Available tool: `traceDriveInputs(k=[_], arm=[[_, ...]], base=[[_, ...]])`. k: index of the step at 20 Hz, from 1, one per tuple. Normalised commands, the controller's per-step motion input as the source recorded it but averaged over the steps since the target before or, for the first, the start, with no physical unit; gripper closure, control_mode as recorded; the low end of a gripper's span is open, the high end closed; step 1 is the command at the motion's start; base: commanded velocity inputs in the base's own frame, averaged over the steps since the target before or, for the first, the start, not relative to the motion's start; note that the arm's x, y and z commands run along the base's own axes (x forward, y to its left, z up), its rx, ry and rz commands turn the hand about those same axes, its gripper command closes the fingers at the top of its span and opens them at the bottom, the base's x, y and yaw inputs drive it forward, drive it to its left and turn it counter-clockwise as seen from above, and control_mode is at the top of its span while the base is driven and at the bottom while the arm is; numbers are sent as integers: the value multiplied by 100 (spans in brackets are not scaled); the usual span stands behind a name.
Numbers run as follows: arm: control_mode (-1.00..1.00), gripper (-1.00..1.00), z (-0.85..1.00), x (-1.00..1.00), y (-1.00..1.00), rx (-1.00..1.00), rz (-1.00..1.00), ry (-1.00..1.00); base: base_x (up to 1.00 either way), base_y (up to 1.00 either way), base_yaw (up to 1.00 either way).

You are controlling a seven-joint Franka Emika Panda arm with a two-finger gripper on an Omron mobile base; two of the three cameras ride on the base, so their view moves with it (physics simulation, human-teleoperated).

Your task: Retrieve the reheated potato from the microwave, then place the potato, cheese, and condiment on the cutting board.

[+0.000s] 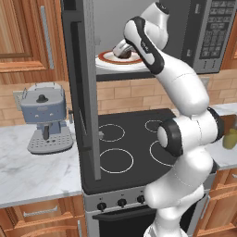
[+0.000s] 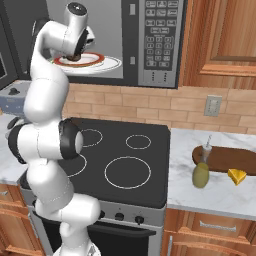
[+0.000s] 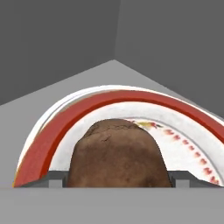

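Microwave (image 2: pixel 150 40): door swung wide so arm can be reached inside.
Plate (image 2: pixel 107 64): on microwave floor, kept as carrier for potato.
Gripper (image 3: pixel 117 175): inside microwave, jaws closed on potato, gripping it from both sides.
Potato (image 3: pixel 117 153): on plate inside microwave, between fingertips.
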Motion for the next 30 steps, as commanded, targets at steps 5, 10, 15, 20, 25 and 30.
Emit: traceDriveInputs(k=[5,10,15,20,25,30], arm=[[-100,100,6,-22,1,3,-14,-15],[-100,100,18,-29,-9,7,-10,-7],[-100,100,17,-57,-21,16,-7,-6],[-100,100,38,-53,-21,22,-12,0],[-100,100,6,-83,-20,12,-6,-12],[-100,100,0,-87,-15,7,-8,-17]], base=[[0,0,0],[0,0,0],[0,0,0],[0,0,0],[0,0,0],[0,0,0]])
